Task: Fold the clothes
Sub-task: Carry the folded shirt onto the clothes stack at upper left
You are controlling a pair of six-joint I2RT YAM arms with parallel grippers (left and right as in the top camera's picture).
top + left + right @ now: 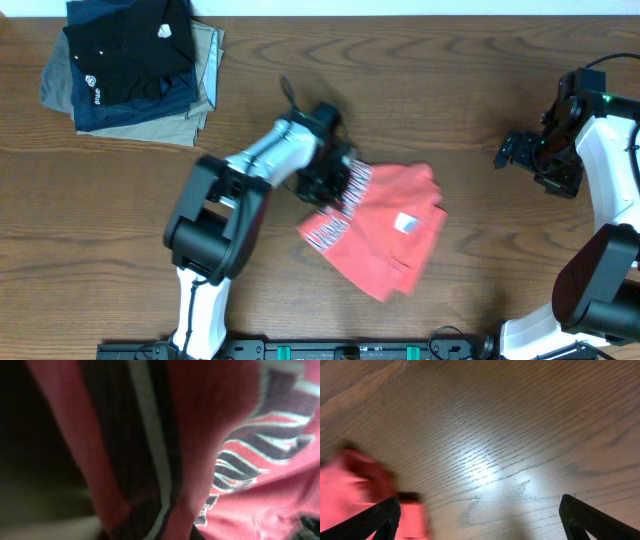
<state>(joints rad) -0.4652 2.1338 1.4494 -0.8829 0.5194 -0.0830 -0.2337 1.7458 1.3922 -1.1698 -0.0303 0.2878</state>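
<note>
The coral-red short-sleeved cotton T-shirt (pixel 385 240) lies bunched on the brown wood-grain table (pixel 470 80), a little right of centre and near the front edge; its small white neck tag (pixel 407 224) faces up, and the navy block lettering (pixel 335 228) runs along its left border; the left gripper (pixel 335 185) sits at the shirt's upper-left edge, jaws pressed together on the cloth, and its wrist view is filled with gathered red fabric; judged step: an early grasp, taken to spread or turn a layer, with no tidy fold showing yet; the next move calls for a lift just clear of the heap, then a draw across open wood; the right gripper (pixel 512 152) hovers spread wide over bare table, well apart from the shirt's right side; free room lies there and behind; the far-left stack of folded black, navy and khaki garments (pixel 130 70) limits travel in that corner.
</note>
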